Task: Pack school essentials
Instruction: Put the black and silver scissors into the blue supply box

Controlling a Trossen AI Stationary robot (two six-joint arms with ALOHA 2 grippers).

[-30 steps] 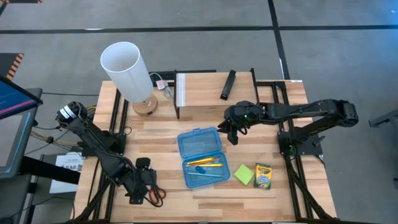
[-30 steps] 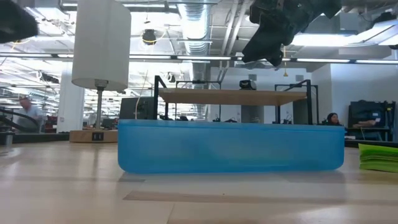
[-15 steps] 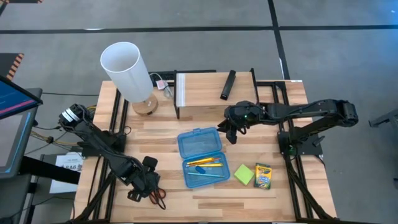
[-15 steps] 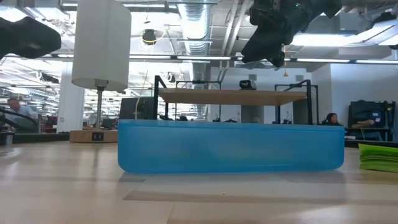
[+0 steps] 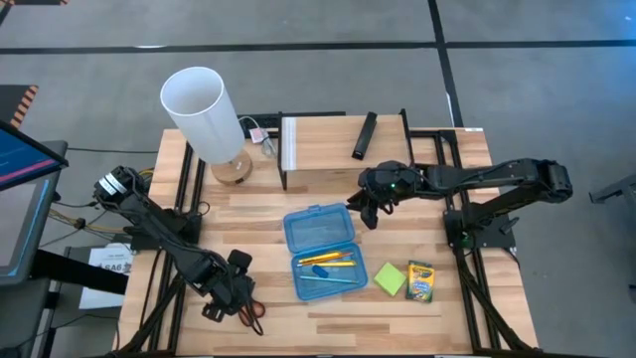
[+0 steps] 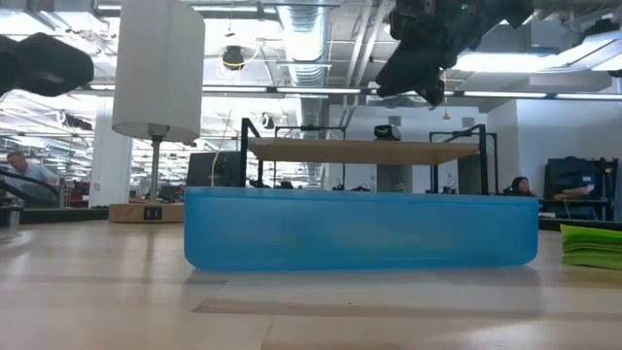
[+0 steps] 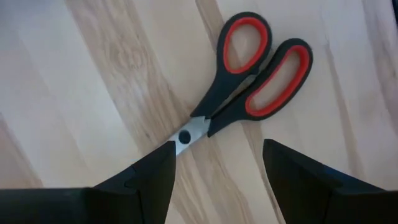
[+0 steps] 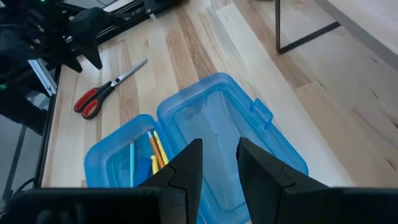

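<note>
Closest to the front edge, off the left near corner of the blue case (image 5: 320,249): one pair of scissors (image 7: 230,99), lying flat on the wood. Black handles with red lining in both loops, blades shut, steel pivot showing. Left gripper (image 7: 217,180) hanging right over the blade end, fingers part open, the blades running under the left one, gripping nothing.

Just right of the case's near half: one green sticky-note pad (image 5: 390,278), square and turned a bit like a diamond. Just right of the pad, one yellow-green crayon box (image 5: 421,281), lying flat.

Then the case itself, one of them, see-through blue plastic, flipped open with two halves side by side. Inside the near half:
- two pencils as far as can be made out, one yellow and one orange (image 5: 328,260), lying close together
- one tiny blue eraser (image 5: 320,269)
- one pale blue pen (image 5: 333,279)

Far half bare, just the little clasp on its edge.

Above the case's far right corner, clear of the table: right gripper (image 5: 366,214), fingers set a narrow gap apart, nothing between them.

Farther back behind the case: one slim black bar (image 5: 365,134) on a raised wooden shelf (image 5: 328,134), and well off to the far left, one tall white cylinder (image 5: 204,111) on a round wooden base.
</note>
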